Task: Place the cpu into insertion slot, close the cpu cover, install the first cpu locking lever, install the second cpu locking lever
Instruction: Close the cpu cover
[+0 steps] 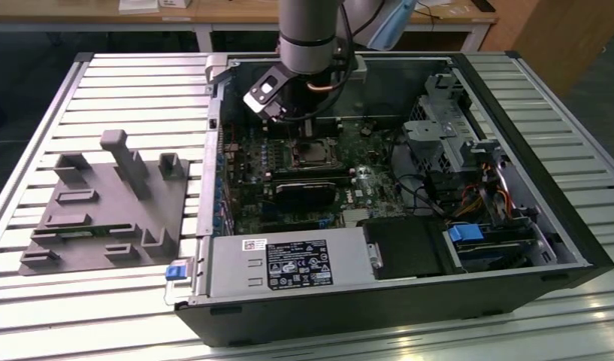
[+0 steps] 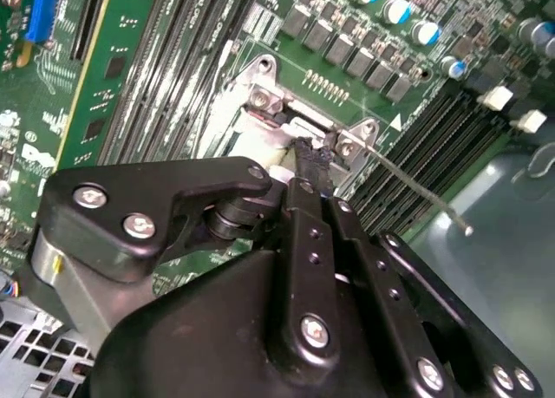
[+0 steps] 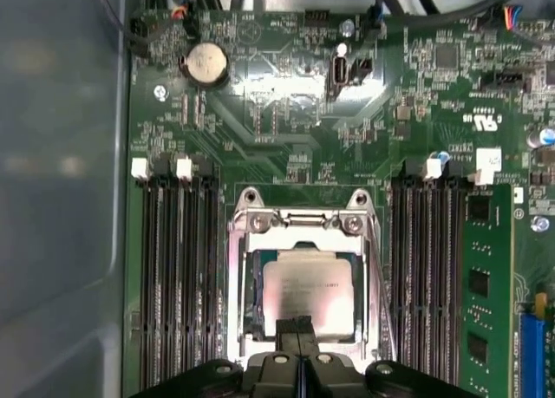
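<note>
The cpu lies flat in the insertion slot, its dull silver top showing through the window of the cpu cover. The silvery cover lies down around it. My gripper hangs over the near edge of the cpu with its two black fingers pressed together and nothing between them. In the second wrist view the gripper stands just off the cover's screwed end plate. A thin locking lever sticks out free from one corner of the socket. In the exterior view the gripper is directly above the socket.
Long black memory slots flank the socket, with a green memory stick beyond them. A coin battery sits further up the board. The case also holds a power supply box and a drive cage. A grey fixture rests on the slatted table.
</note>
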Motion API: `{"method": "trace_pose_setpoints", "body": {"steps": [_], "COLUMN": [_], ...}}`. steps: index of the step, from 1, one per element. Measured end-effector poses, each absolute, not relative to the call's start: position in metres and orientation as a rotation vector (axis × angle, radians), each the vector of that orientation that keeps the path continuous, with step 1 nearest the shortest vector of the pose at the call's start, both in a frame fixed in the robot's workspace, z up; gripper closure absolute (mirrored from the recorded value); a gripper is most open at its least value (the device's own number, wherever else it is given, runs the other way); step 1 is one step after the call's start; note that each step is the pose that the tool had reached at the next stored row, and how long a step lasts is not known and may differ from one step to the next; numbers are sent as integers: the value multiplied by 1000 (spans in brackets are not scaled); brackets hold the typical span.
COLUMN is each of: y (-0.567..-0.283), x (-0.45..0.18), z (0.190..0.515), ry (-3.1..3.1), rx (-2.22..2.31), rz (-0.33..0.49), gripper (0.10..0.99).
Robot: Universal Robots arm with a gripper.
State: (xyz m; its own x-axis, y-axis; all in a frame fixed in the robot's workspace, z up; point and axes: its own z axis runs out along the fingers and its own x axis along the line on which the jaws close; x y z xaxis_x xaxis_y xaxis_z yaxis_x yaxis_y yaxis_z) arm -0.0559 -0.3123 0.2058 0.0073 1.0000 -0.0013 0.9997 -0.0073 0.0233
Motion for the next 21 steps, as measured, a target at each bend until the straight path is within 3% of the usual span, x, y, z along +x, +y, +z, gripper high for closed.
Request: {"method": "trace_pose_setpoints", "body": {"steps": [21], "y": [-312], "x": [-50], "z": [206], "ry": [2201], "rx": [2217], "rz": [24], "gripper": [965]}}
